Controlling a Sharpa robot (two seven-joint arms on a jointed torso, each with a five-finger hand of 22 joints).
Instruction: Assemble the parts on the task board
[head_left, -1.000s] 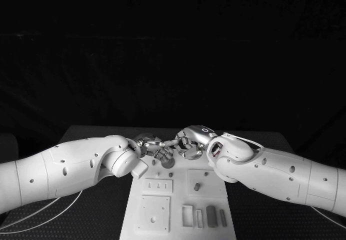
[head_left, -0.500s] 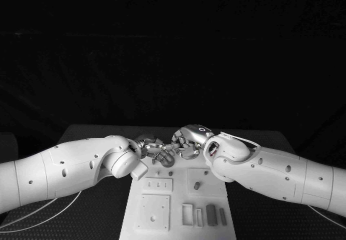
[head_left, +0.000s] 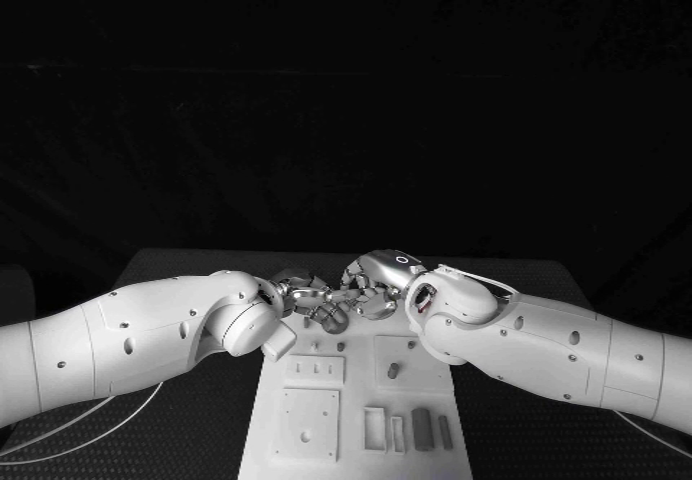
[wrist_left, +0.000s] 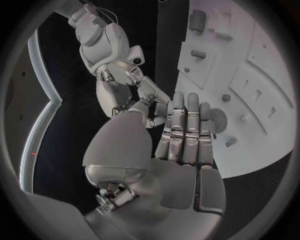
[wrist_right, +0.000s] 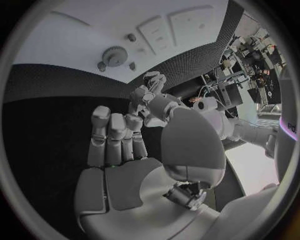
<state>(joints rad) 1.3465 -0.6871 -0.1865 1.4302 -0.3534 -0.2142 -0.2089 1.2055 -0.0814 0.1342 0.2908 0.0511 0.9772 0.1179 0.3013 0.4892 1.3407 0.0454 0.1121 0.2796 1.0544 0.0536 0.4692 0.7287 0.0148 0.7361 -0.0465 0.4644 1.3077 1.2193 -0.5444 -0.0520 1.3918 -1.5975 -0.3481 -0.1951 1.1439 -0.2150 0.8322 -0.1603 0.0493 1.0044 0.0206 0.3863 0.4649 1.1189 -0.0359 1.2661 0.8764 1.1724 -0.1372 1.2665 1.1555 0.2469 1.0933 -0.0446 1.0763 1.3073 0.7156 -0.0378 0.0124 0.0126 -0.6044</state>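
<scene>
- Since a second ago the right hand has slid a little toward 9 o'clock, closing on the left hand; the two now meet fingertip to fingertip above the far end of the task board. In the last half second almost nothing has shifted.
- My reading: this is a hand-to-hand pass or a joint adjustment of a small part, with no seating on the board begun.
- Left hand: fingers straight and side by side in its wrist view, thumb tip against the other hand's fingertips; whether a part is pinched there I cannot tell.
- Right hand: fingers upright and close together, thumb reaching to the same meeting spot; a hold cannot be made out either.
- The board lies on the desk, running from 6 o'clock up to the hands.
- Slots near 6 o'clock: two pale frames stand open and empty, and two dark parts lie beside them.
- A square recess midway holds a small peg.
- A gear sits on the board's far end, with small pegs beside it.
</scene>
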